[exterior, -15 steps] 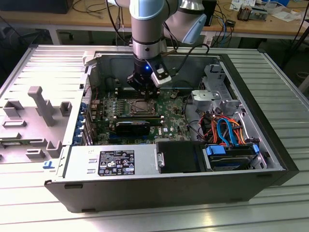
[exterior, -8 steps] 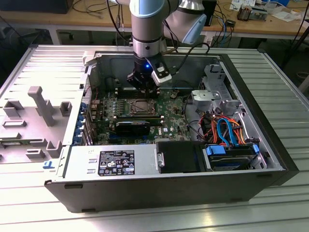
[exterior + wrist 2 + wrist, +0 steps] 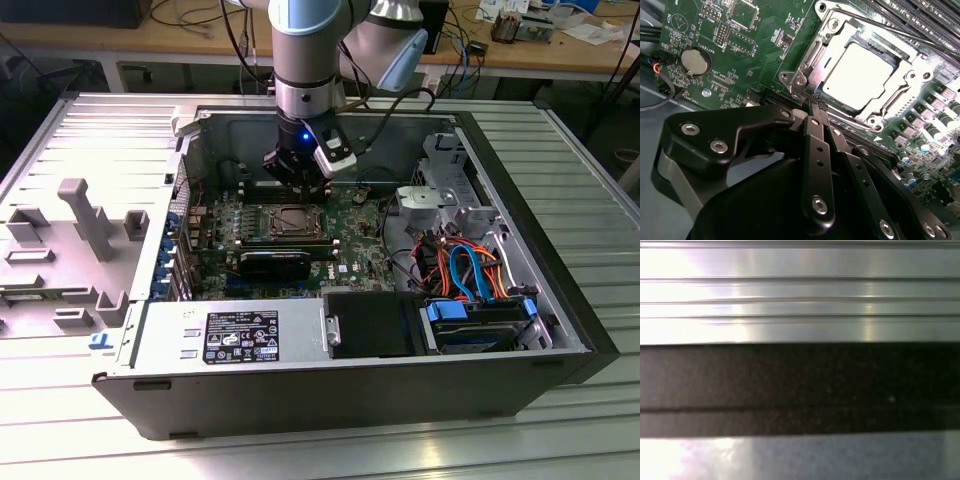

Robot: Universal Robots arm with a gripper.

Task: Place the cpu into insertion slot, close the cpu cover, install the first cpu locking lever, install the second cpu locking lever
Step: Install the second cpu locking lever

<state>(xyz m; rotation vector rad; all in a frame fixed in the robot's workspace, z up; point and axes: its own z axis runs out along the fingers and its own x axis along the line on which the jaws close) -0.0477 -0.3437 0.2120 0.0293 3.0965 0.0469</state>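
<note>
The black end effector [image 3: 812, 102], fingers pressed together, touches the silver metal cpu cover [image 3: 816, 52]. The cover lies closed over the dull silver square cpu [image 3: 860, 75].

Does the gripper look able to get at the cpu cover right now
Probably yes. The gripper, its fingers together, sits right at the corner of the cpu cover, which lies flat over the cpu, and nothing stands between them.

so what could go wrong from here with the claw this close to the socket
The claw is shut, its tip at the corner of the cpu cover, which lies down over the cpu. A sideways slip could scrape the green board. A hard press could also bend the thin lever along the cover's edge.
</note>
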